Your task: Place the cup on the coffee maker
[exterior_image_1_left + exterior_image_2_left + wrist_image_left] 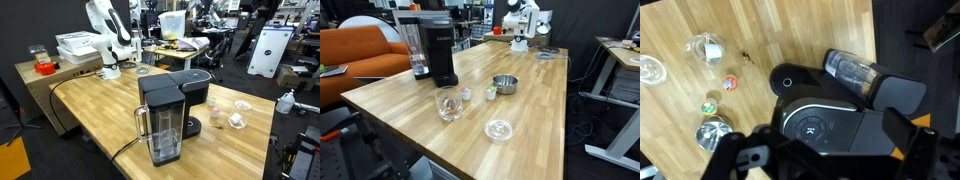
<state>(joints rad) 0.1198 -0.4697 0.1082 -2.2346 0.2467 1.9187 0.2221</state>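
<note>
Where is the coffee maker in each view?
Exterior view: coffee maker at centre, on the wooden table.
Exterior view: upper left, near the table's edge.
Wrist view: lower centre, from above.
Shared landmark: its clear water tank.

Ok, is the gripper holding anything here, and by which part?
Nothing is held. In the wrist view the gripper is open, with nothing between its fingers; the coffee maker is seen beyond them, untouched.

Wooden table (540, 110), coffee maker (438, 50), metal bowl (504, 84), glass (448, 106)
</note>
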